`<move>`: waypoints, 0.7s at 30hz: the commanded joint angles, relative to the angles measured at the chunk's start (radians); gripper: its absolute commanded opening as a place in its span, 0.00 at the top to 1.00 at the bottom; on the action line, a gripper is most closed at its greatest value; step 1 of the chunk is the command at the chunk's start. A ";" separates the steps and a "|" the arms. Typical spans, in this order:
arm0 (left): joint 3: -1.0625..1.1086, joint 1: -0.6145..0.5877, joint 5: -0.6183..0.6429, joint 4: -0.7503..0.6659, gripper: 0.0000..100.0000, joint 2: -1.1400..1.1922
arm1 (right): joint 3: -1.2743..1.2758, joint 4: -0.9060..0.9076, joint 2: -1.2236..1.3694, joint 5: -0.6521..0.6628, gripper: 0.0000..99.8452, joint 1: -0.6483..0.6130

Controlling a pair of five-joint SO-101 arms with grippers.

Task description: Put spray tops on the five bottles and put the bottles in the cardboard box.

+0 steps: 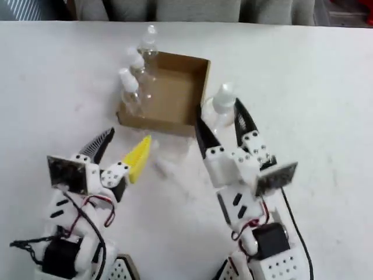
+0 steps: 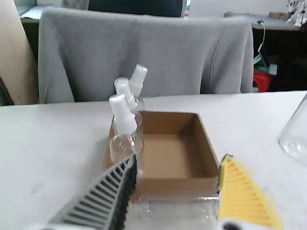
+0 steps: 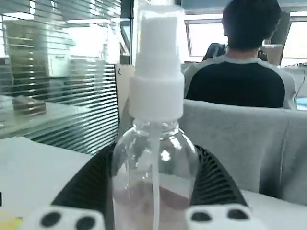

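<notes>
Spray-topped bottles [image 1: 137,61]: 4 total. 3 in cardboard box [image 1: 175,119], plus 1 held bottle [image 1: 223,99] between fingers of right gripper [image 1: 218,114]. Cardboard box: 1. Clear blurred item [image 1: 169,164] on table by box's near wall: 1, kind unclear. Grippers: 2, incl. left gripper [image 1: 127,137].

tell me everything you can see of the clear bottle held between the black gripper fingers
The clear plastic bottle is round-shouldered, with a white spray top fitted and a thin tube running down inside. It stands upright, gripped at its sides by the right gripper, just outside a wall of the brown cardboard box.
</notes>
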 commanded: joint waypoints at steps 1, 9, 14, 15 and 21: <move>0.043 -0.012 -0.003 0.002 0.73 -0.019 | -0.153 -0.035 0.202 0.005 0.98 0.010; 0.236 -0.128 -0.005 -0.061 0.73 -0.019 | -0.189 -0.329 0.509 0.005 0.98 0.013; 0.359 -0.226 -0.005 -0.201 0.73 -0.015 | -0.195 -0.492 0.708 0.005 0.98 0.013; 0.356 -0.239 -0.005 -0.201 0.75 -0.016 | -0.195 -0.535 0.751 0.005 0.98 0.013; 0.358 -0.231 -0.011 -0.206 0.98 -0.016 | -0.226 -0.773 0.993 0.005 0.98 0.013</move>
